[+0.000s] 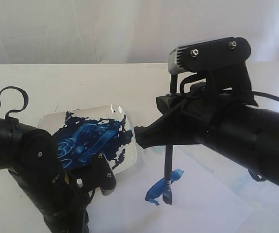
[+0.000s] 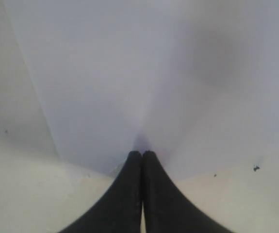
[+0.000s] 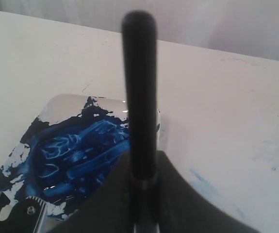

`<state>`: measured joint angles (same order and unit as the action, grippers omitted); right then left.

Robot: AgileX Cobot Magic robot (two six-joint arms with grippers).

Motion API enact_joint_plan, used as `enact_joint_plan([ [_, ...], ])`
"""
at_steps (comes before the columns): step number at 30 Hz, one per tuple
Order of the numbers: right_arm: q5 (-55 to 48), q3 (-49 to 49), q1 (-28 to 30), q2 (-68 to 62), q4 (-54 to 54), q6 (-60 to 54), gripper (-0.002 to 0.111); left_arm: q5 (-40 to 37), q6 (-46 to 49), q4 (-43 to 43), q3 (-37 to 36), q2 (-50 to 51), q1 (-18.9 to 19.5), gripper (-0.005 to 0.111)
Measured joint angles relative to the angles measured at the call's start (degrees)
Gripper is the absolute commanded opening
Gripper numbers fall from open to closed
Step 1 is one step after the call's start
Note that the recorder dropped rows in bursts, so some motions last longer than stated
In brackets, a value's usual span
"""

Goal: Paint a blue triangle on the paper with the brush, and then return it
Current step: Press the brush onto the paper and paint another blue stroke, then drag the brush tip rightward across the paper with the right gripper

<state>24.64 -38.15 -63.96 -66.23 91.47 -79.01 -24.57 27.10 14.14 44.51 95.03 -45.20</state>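
My right gripper (image 1: 151, 136) is shut on the brush (image 1: 168, 165), holding its black handle upright. The blue-stained tip rests on the white paper (image 1: 202, 206), at a short dark-blue stroke (image 1: 164, 187). No triangle outline shows on the sheet. In the right wrist view the handle (image 3: 139, 97) rises between the fingers of the right gripper (image 3: 144, 167). My left gripper (image 1: 106, 187) is shut, its tips pressed down on the paper's near-left edge. The left wrist view shows those closed tips (image 2: 142, 155) on the sheet (image 2: 129, 73).
A square white dish (image 1: 49, 121) smeared with dark blue paint sits left of the paper, just behind the left gripper; it also fills part of the right wrist view (image 3: 61, 104). Faint pale-blue streaks (image 3: 205, 182) mark the table beyond the paper. A white backdrop stands behind the cream table.
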Motion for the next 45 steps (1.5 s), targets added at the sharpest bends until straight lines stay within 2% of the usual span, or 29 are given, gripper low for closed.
enact_joint_plan([
  [3, 0.0, 0.0, 0.0, 0.2, -2.2, 2.6, 0.000, 0.0, 0.0, 0.0, 0.0, 0.0, 0.0, 0.000],
  [8, 0.1, 0.0, 0.0, -1.1, -15.4, 16.4, 0.000, 0.0, 0.0, 0.0, 0.0, 0.0, 0.0, 0.000],
  [12, 0.1, 0.0, 0.0, -4.0, -17.2, 18.4, 0.000, 0.0, 0.0, 0.0, 0.0, 0.0, 0.0, 0.000],
  [26, -0.7, 0.0, 0.0, -4.8, -15.9, 18.5, 0.000, 0.0, 0.0, 0.0, 0.0, 0.0, 0.0, 0.000],
  [40, 0.0, 0.0, 0.0, -4.8, -8.2, 11.3, 0.000, 0.0, 0.0, 0.0, 0.0, 0.0, 0.0, 0.000],
  [45, 1.2, 0.0, 0.0, -4.0, -1.8, 5.5, 0.000, 0.0, 0.0, 0.0, 0.0, 0.0, 0.0, 0.000],
])
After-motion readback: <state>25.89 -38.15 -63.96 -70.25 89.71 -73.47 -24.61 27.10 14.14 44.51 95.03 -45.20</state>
